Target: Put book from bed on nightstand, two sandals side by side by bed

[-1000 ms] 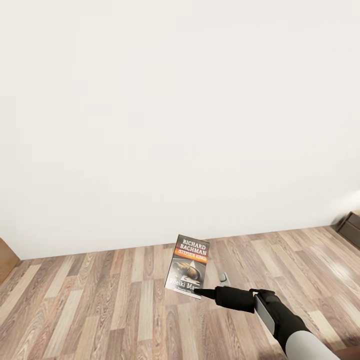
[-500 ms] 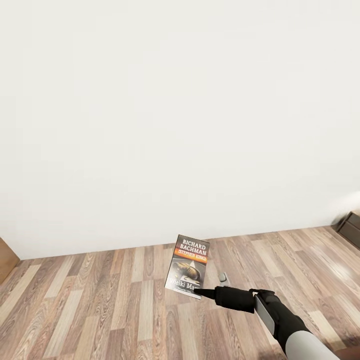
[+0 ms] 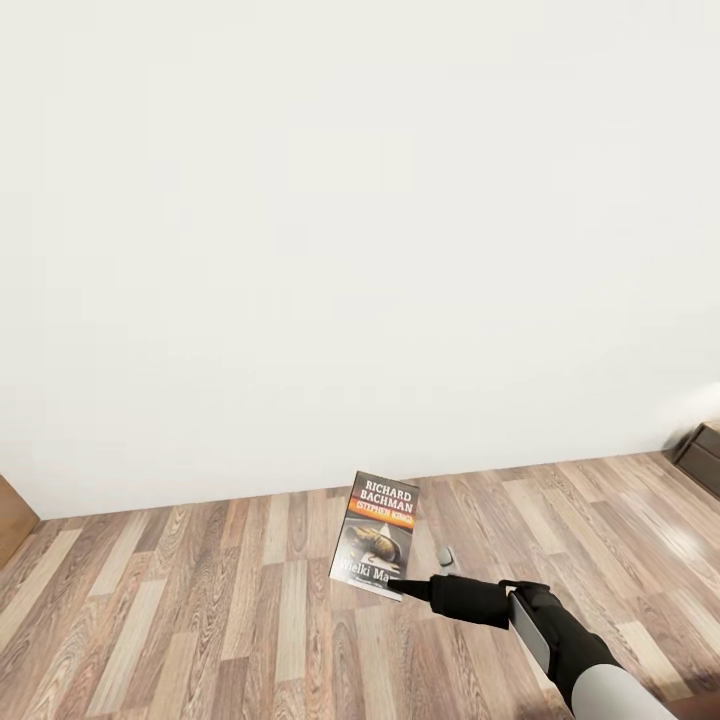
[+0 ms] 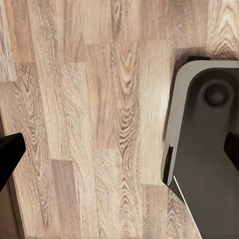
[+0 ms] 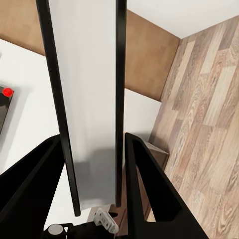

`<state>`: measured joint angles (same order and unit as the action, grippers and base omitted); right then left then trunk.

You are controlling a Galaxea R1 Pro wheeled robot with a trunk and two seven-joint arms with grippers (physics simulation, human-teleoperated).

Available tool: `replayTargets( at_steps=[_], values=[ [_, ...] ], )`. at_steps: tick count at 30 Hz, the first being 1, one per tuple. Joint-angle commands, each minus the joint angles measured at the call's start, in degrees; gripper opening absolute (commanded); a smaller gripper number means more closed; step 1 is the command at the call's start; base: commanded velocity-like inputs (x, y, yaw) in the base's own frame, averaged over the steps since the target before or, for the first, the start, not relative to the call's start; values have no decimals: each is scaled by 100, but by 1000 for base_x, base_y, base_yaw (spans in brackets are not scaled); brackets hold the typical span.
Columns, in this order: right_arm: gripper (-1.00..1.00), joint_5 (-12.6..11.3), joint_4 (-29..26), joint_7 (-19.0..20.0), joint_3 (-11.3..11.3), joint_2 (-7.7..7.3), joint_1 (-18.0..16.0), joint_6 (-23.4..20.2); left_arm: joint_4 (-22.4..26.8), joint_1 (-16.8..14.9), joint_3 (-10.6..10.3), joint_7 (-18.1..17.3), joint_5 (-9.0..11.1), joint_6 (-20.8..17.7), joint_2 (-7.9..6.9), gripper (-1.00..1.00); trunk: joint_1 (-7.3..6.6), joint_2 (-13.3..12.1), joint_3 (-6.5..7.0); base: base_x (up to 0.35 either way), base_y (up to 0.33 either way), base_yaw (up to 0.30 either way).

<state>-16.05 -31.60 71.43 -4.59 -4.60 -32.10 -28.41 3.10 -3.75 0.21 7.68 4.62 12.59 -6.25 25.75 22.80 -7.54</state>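
Jaws of my right gripper (image 3: 392, 583) are clenched on the lower corner of the book (image 3: 377, 532), which I hold upright in the air above the wood-plank floor (image 3: 200, 620), cover facing my head camera, before a plain white wall (image 3: 350, 250). Seen along the right wrist, the book's pale page edge (image 5: 89, 99) runs between my two black fingers (image 5: 149, 189). My left gripper (image 4: 119, 149) points down at the floor beside my grey base (image 4: 209, 149); its fingertips stand far apart, released. A dark cabinet (image 3: 700, 455) sits at the far right.
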Motion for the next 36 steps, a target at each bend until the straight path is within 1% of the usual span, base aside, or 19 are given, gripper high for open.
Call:
replayTargets(
  at_steps=[1, 30, 36],
  values=[
    [-100, -56, -3, -10, -33, -7, -3, -51, -4, -4, -3, -3, 48, 23, 1, 100, 3, 12, -12, 0, 0, 0],
    [-100, -56, -4, -7, -33, -7, 3, -46, -3, -3, -3, -3, 48, 22, 1, 100, 3, 12, -12, 0, 0, 0],
    [-100, -47, -4, -11, -33, -6, 5, -49, -3, -3, -3, -3, 48, 23, 1, 100, 3, 12, -21, 0, 0, 89]
  ],
)
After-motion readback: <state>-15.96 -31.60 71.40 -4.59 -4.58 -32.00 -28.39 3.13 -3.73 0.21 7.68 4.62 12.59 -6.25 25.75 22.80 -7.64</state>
